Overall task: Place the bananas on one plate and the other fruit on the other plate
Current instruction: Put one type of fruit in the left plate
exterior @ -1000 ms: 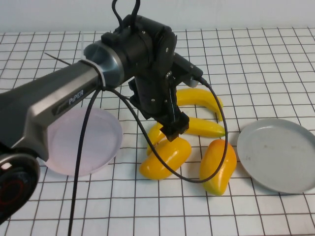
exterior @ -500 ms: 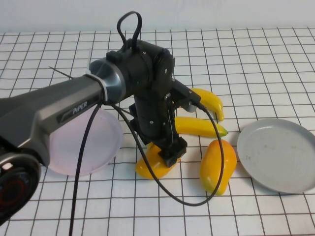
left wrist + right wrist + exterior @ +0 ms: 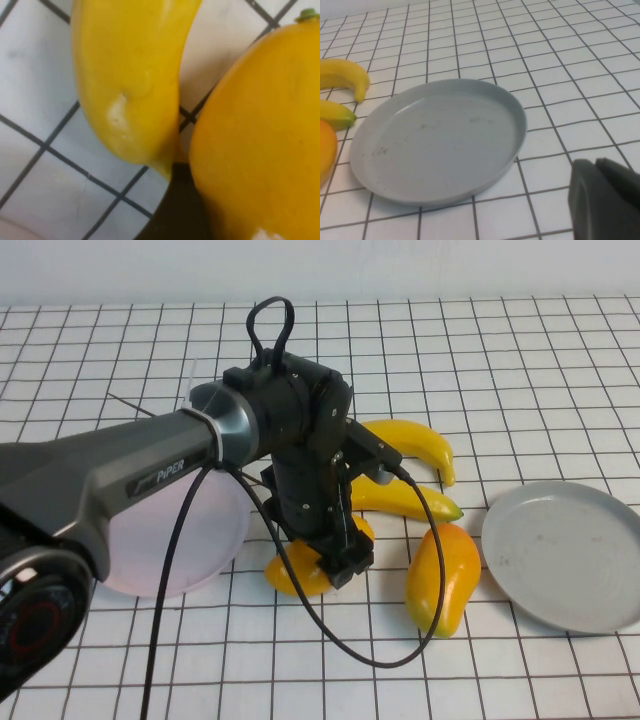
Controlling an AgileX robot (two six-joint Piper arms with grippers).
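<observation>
My left gripper [image 3: 345, 560] is down on the left mango [image 3: 287, 571], just right of the pale pink plate [image 3: 210, 530]. In the left wrist view this mango [image 3: 260, 130] fills the space by the jaws, with a banana's end [image 3: 130, 75] right beside it. Two bananas [image 3: 412, 440] [image 3: 405, 499] lie behind the arm. The second mango [image 3: 440, 575] lies apart, to the right. The grey-blue plate [image 3: 565, 555] at the right holds nothing. My right gripper [image 3: 597, 162] is shut and hovers beside that plate's rim [image 3: 520, 135]; it is outside the high view.
A white table with a black grid carries everything. The left arm's black cable [image 3: 330, 640] loops down in front of the fruit. The arm's body covers much of the pink plate.
The left arm has dropped lower and come nearer. The left mango under it has slid left, toward the pink plate. The right gripper stayed shut.
</observation>
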